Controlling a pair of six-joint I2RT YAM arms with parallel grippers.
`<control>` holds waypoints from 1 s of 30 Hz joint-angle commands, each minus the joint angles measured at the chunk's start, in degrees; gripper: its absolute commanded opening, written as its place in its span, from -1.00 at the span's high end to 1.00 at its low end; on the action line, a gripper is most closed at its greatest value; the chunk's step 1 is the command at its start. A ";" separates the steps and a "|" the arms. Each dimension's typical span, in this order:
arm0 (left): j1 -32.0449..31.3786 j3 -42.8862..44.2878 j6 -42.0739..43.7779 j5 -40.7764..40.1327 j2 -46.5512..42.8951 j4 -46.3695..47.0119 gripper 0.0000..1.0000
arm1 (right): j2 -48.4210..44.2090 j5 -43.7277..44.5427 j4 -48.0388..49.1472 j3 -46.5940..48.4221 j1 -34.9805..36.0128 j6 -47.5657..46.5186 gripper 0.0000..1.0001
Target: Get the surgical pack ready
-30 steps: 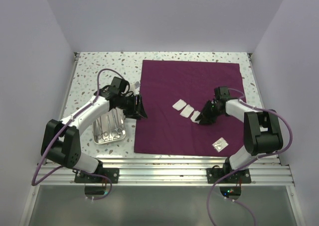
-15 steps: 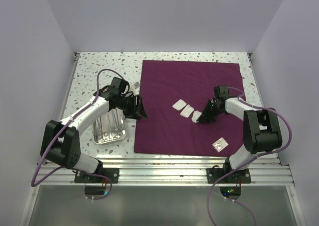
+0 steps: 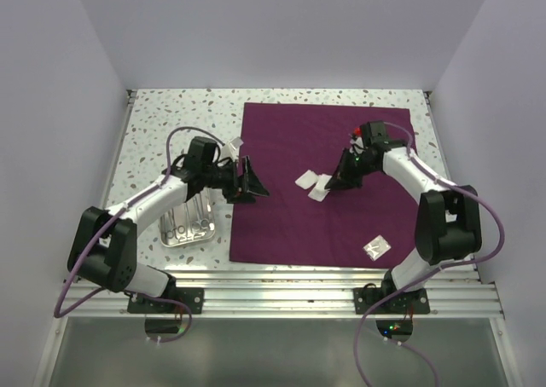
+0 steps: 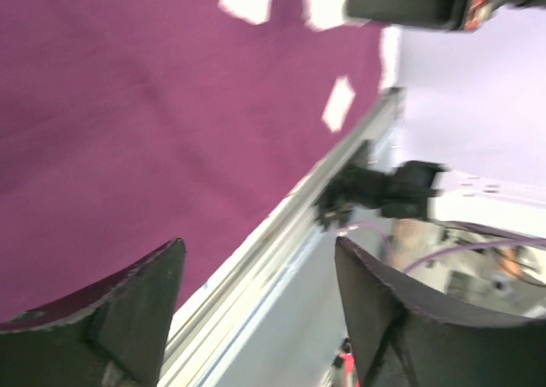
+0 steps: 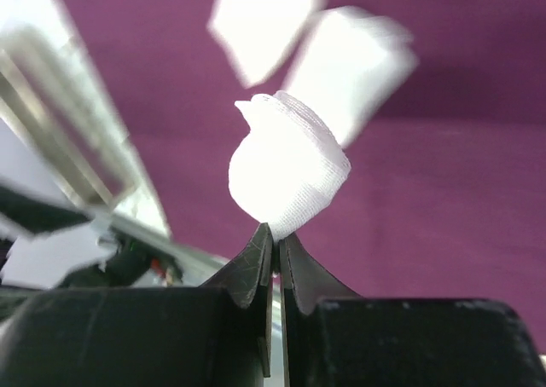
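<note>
Maroon cloth (image 3: 324, 225) of the surgical pack: I log it spread flat over the middle and right of the speckled table (image 3: 162, 123), with a lone clear plastic packet on its near right corner and the steel tray (image 3: 211, 225) of silver instruments (image 3: 183, 225) on the table just off its near left edge. Left gripper (image 3: 252, 181): I read it as spread wide with nothing between the fingers, above the cloth's left edge. Right gripper (image 5: 275, 233): jaws pinched tight on a crumpled gauze piece (image 5: 290, 170), held above two gauze squares (image 3: 305, 180) lying mid-cloth.
</note>
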 commanded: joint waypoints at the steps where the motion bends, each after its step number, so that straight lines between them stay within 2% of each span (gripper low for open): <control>1: -0.37 -2.55 -11.73 8.34 -2.32 20.16 -0.53 | -3.36 -10.18 -2.28 5.37 5.33 -2.65 1.00; 3: -0.37 -3.86 -16.64 9.13 -1.79 27.21 -0.58 | -3.98 -12.81 -1.84 7.48 7.19 -2.21 1.00; 9: -0.72 -6.15 -21.76 8.35 -0.91 35.13 -0.67 | -3.28 -17.38 -0.69 12.23 12.11 1.38 1.00; 20: -1.07 -5.54 -23.88 7.47 1.98 40.06 -0.72 | -1.17 -21.26 2.38 15.04 17.74 5.78 1.00; 26: -1.24 -5.45 -25.46 8.96 4.27 41.99 -0.67 | -0.37 -21.53 4.31 16.10 19.32 7.19 1.00; 28: -1.24 -5.28 -26.51 9.31 4.71 42.87 -0.53 | 0.06 -21.53 4.76 16.28 19.76 7.63 1.00; 29: -1.16 -5.28 -26.95 9.84 4.89 43.65 -0.40 | 0.33 -21.35 4.84 16.45 20.20 7.46 1.00; 30: -1.16 -5.19 -27.22 9.84 4.98 44.27 0.12 | 0.59 -21.18 4.23 16.54 20.29 7.28 1.00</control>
